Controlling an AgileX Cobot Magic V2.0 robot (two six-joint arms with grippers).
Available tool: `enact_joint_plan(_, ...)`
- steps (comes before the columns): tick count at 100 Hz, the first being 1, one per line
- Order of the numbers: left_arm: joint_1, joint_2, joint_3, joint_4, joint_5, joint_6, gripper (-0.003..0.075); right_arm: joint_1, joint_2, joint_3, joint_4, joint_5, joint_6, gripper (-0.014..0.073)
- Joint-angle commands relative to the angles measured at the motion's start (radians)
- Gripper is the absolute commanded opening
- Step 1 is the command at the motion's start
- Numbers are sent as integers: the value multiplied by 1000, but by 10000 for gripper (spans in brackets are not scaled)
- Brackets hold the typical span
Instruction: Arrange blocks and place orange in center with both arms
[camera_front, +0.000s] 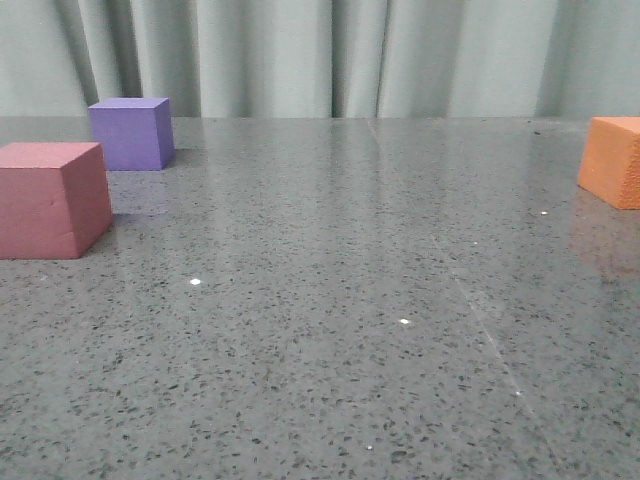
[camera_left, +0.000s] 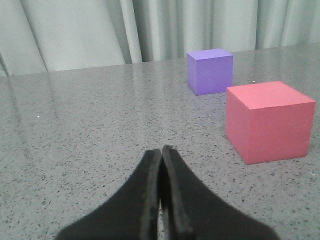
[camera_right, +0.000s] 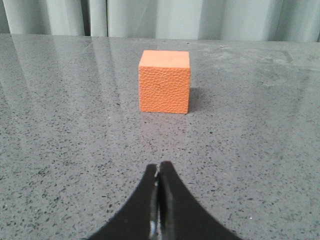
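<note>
Pressing its two black fingers together with no gap between them, the left end effector (camera_left: 161, 150) held nothing and hung just above the speckled grey stone tabletop (camera_left: 90, 125). The right end effector (camera_right: 159, 166) was likewise fully closed and empty, its tips low over the same surface.

From the left wrist view, the matte pinkish-red foam cube (camera_left: 269, 121) sat ahead of the closed fingers and off to one side, apart from them, with the matte purple foam cube (camera_left: 210, 71) farther off behind it; the two cubes stood near each other without touching. From the right wrist view, only the orange foam cube with the pebbled, leather-like face (camera_right: 164, 81) appeared, standing square on the tabletop straight ahead of the fingers and well clear of them.

The front view showed neither end effector. It did show the layout: the pinkish-red cube (camera_front: 52, 199) at the near left, the purple cube (camera_front: 130, 133) behind it at the far left, and the orange cube (camera_front: 612, 160) at the far right edge, partly cut off, well apart from the other two. Pale green-grey pleated curtains (camera_front: 330, 55) hung behind the tabletop.
</note>
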Motion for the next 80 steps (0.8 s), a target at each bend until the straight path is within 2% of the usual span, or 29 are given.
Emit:
enact_joint_plan(1,2,-32,56,0,-78,-10,-19,-6,-24,-13,-1,-83,-4,-120)
enact_joint_plan(55,2,-32,56,0,-78,-10,-19,-6,-24,-13,-1,-86,-4,-120)
enact_joint_plan(80,2,-32,56,0,-78,-10,-19,-6,-24,-23,-4,-231,-27,-120)
